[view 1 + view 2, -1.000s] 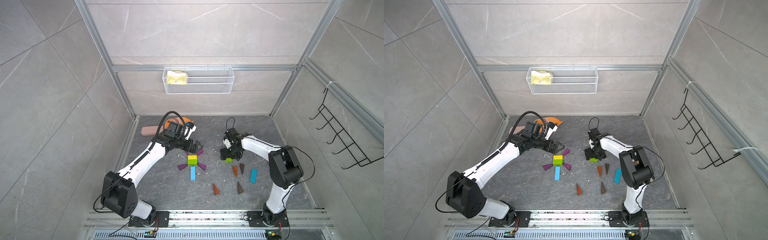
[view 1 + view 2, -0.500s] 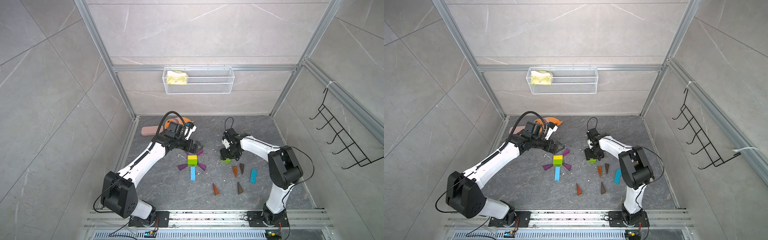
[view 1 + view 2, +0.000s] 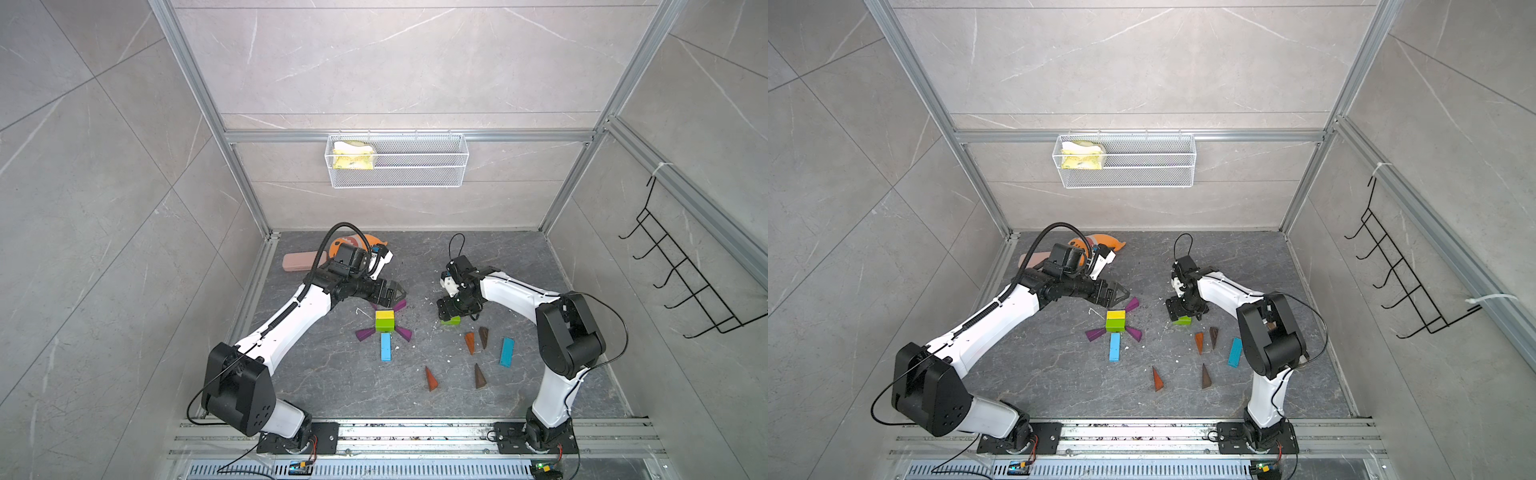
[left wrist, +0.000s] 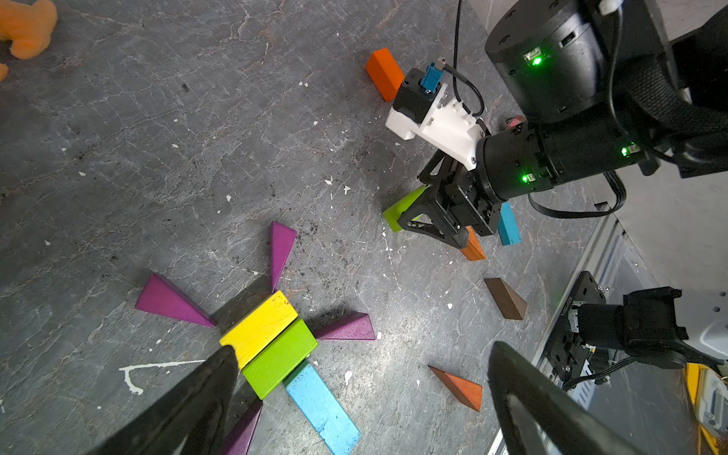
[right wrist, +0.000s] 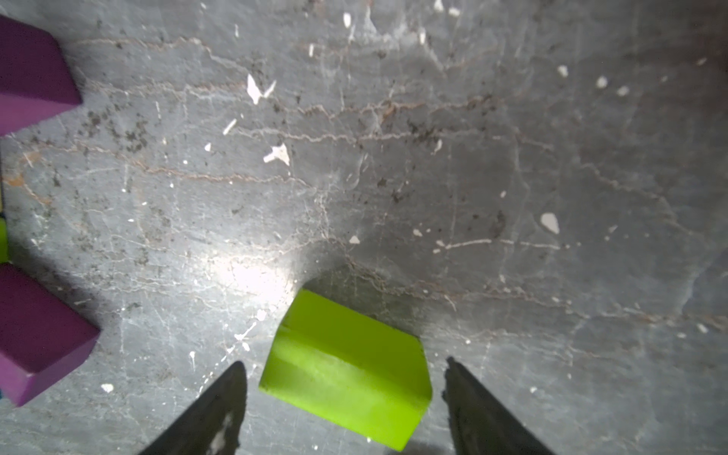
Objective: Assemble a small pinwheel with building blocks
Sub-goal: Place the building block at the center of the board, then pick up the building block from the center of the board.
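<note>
In both top views a yellow brick [image 3: 385,315] and a green brick [image 3: 384,326] lie side by side, with purple wedges [image 3: 364,333] fanned around them and a light-blue bar [image 3: 385,347] below. My left gripper [image 3: 399,293] hovers open just behind this cluster, and the left wrist view shows nothing between its fingers [image 4: 212,378]. My right gripper [image 3: 449,312] stands open over a loose green brick [image 3: 451,320]. In the right wrist view that brick [image 5: 346,370] lies skewed between the fingertips [image 5: 232,386], with a gap on each side.
Orange wedges [image 3: 469,343] [image 3: 431,379], brown wedges [image 3: 483,337] [image 3: 479,376] and a second light-blue bar [image 3: 506,351] lie loose at the front right. An orange brick [image 4: 384,78] lies behind the right arm. A pink case [image 3: 297,262] and an orange plush shark [image 3: 353,241] sit at the back left.
The loose green brick and my right gripper over it have shifted slightly to the left. The left arm and the cluster have not moved.
</note>
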